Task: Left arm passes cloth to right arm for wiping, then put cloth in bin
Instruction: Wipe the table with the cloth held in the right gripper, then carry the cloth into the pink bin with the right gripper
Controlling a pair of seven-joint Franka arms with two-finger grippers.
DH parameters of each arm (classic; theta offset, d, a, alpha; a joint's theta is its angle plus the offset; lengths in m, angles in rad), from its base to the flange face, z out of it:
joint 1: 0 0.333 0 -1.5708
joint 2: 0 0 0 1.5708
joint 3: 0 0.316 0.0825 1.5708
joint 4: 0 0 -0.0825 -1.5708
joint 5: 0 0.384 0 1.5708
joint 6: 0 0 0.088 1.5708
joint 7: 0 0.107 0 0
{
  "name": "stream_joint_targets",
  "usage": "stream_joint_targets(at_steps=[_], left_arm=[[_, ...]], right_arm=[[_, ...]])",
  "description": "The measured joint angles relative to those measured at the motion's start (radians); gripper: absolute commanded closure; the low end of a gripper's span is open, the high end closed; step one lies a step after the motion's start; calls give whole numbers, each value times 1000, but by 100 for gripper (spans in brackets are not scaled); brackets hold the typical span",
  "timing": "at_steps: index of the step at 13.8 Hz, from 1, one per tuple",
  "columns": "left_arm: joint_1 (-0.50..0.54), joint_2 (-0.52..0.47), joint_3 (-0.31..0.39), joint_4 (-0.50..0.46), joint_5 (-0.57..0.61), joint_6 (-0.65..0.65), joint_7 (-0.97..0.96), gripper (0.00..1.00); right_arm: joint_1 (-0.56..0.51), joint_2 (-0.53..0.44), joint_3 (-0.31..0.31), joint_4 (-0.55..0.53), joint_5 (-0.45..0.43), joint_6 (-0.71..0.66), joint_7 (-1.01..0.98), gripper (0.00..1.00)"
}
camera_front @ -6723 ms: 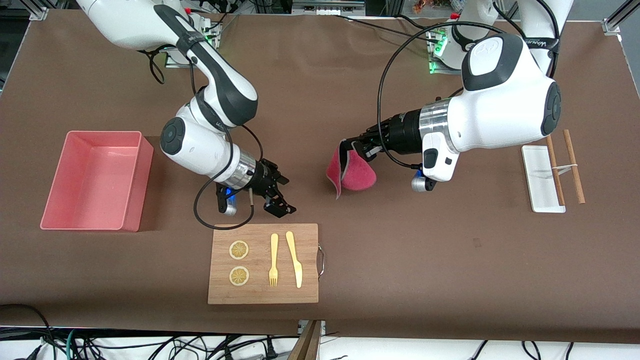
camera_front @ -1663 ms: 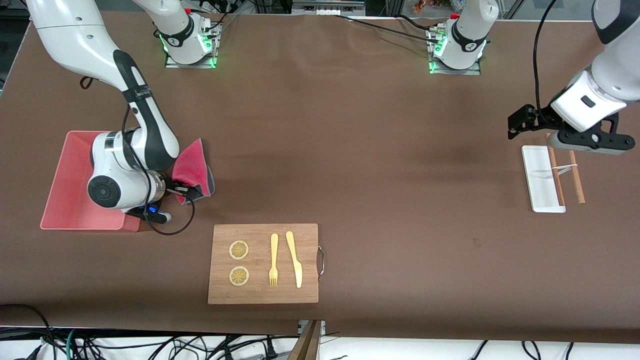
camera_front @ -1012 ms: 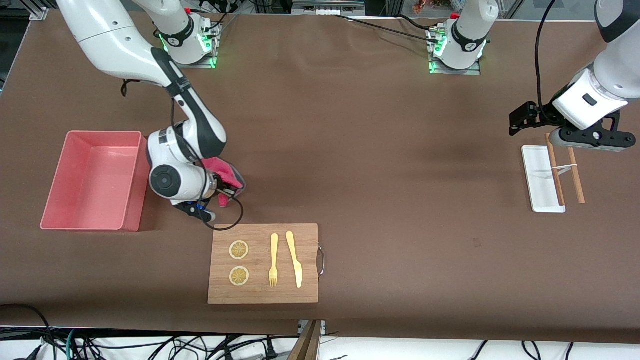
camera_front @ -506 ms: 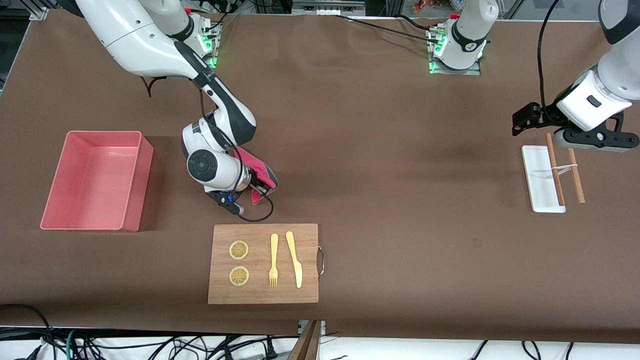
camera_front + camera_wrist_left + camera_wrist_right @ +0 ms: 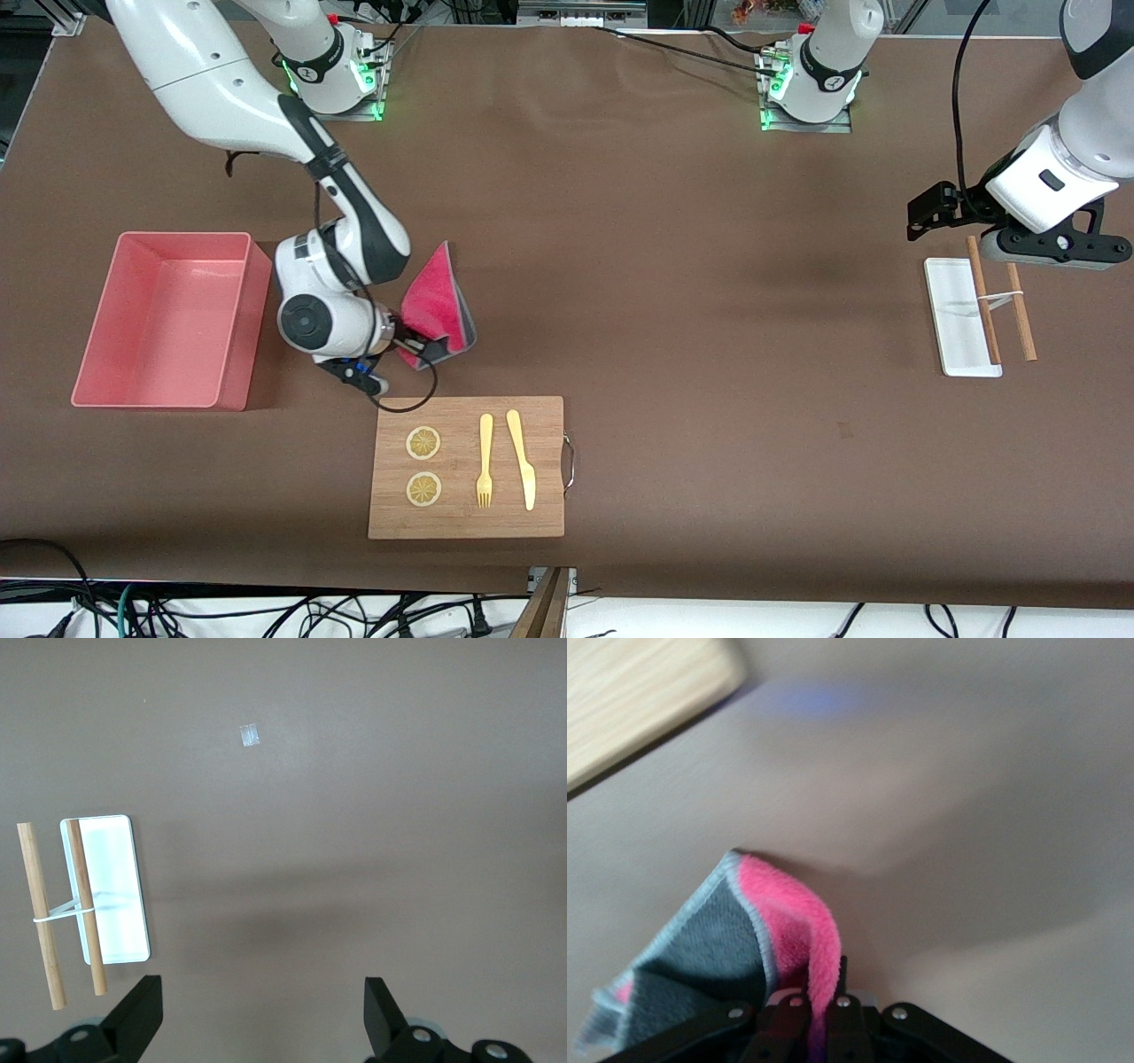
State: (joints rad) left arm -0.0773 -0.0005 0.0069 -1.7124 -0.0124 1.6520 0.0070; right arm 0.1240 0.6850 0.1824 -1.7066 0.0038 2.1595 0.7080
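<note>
Crimson-pink cloth (image 5: 434, 303) with a grey reverse side hangs pinched in the right gripper (image 5: 409, 344), spread against the brown table (image 5: 673, 354) between the salmon-pink rectangular plastic bin (image 5: 237, 310) and the middle of the table, a little farther from the front camera than the wooden cutting board (image 5: 549, 470). In the right wrist view the cloth (image 5: 757, 939) shows pink on one face and grey on the other, its folded edge caught between the jaws, which are pressed together on it, with a corner of the board (image 5: 638, 700) close by. The bin sits toward the right arm's end of the table, apart from the cloth. On the board lie two lemon slices (image 5: 423, 443), a yellow fork (image 5: 485, 461) and a yellow knife (image 5: 523, 459). The left gripper (image 5: 1028, 252) waits over the small white flat tray (image 5: 952, 319) and the pair of wooden sticks (image 5: 1019, 301) at the left arm's end, its black fingers (image 5: 133, 1019) spread wide and holding nothing.
</note>
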Motion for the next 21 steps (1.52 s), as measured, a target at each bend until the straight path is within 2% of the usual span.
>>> stream_joint_targets(at_steps=[3,8,10,13,16,19,21], left_arm=[[0,0,0,0,0,-2,0,0],[0,1,0,0,0,-3,0,0],[0,1,0,0,0,-3,0,0],[0,1,0,0,0,-3,0,0],[0,1,0,0,0,-4,0,0],[0,2,0,0,0,-4,0,0],[0,2,0,0,0,-5,0,0]], right_arm=[[-17,-17,-62,8,0,-51,-151,100],[-63,-111,-90,29,0,-211,-295,100],[-79,-161,-92,69,0,-337,-335,100],[-107,-228,-118,199,0,-611,-447,100],[-119,-258,-229,298,0,-790,-636,100],[-126,-250,-368,307,-2,-807,-857,100],[-136,-225,-431,303,-2,-805,-934,100]])
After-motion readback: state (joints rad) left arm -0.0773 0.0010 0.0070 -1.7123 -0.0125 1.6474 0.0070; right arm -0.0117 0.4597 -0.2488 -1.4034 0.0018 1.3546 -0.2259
